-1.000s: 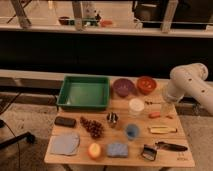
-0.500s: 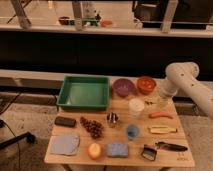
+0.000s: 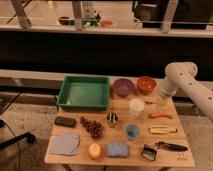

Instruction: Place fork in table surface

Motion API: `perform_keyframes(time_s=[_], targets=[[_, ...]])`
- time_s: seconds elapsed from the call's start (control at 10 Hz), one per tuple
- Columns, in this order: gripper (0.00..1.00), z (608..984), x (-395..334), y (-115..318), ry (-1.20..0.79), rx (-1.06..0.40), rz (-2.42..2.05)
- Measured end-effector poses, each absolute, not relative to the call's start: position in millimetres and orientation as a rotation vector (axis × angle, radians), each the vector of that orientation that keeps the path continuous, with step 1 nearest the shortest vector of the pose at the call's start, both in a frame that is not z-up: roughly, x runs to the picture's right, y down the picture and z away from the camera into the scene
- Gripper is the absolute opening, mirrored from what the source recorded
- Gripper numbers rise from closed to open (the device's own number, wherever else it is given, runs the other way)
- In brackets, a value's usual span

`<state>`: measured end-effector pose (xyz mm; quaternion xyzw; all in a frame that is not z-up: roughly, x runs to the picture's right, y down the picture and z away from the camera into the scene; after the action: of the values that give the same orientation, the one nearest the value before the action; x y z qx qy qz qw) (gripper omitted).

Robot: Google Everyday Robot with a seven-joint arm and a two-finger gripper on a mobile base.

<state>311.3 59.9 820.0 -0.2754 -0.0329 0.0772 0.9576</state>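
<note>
The arm has been swinging in from the right over the last second, and the gripper is now hanging low to the right of the white cup, closer to it than before, while nothing lying on the surface has shifted. The gripper is standing spread, and nothing is showing between its fingers. The fork is lying on the surface just right of the white cup's far rim, in the narrow gap between the cup and the gripper, so it is sitting immediately to the gripper's left. It is showing only as a short, thin, dark sliver against the light wood. Its long axis seems to be running roughly from the cup toward the gripper, though it is too slight to tell tines from handle. Judging by this, the fork is already resting on the surface and the picking up looks still to come, leaving the open gripper to go down and close on it. The risk is the gripper dragging the fork, or nudging the orange carrot lying right of and in front of the cup.
</note>
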Motion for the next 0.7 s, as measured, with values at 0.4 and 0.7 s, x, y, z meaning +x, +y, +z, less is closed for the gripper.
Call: perform_keyframes(time_s=[0.4, 0.7], targets=[[0.8, 828, 310, 63, -0.105, -0.56, 0.099], [0.8, 831, 329, 58, -0.154, -0.553, 0.096]])
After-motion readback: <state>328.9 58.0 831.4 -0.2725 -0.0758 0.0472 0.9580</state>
